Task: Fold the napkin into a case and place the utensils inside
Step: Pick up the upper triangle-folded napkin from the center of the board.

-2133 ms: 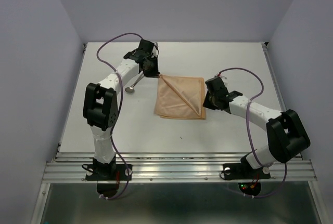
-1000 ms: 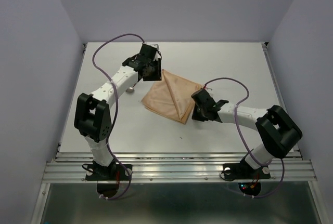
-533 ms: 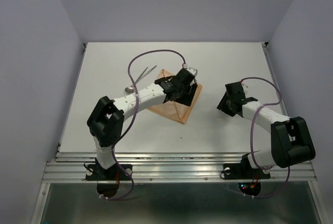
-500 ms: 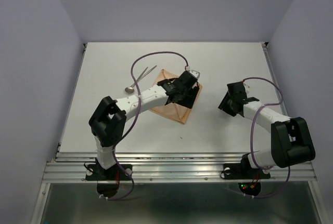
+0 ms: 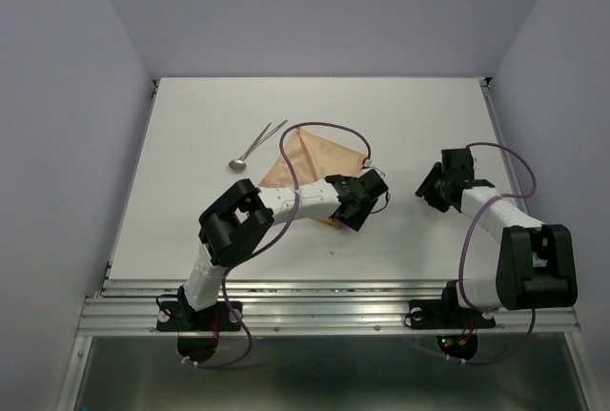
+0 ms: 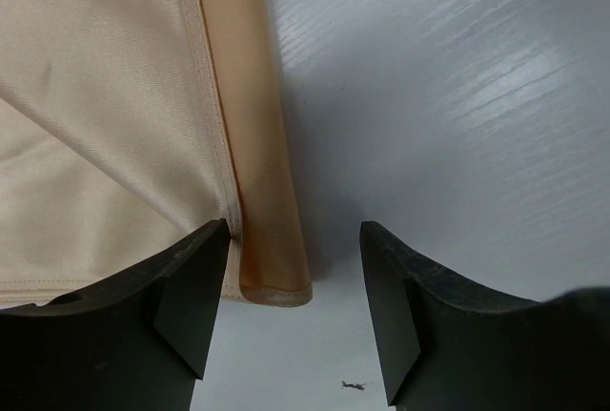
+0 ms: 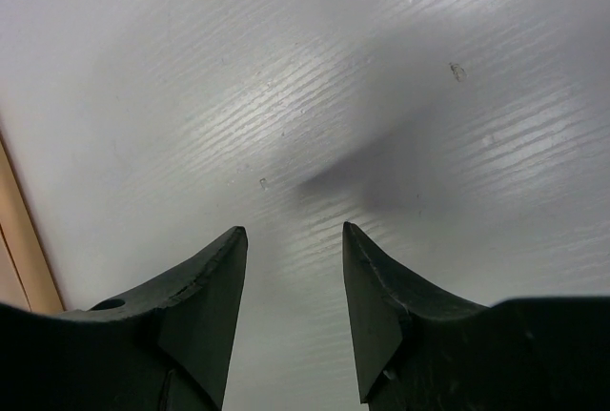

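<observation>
A white table sits between pale lavender walls, metal rails along its near edge.

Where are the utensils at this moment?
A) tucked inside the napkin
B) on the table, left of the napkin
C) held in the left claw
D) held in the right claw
B: the utensils lie on the bare table left of the napkin, while the left claw and the right claw both stand open and hold nothing.
</observation>
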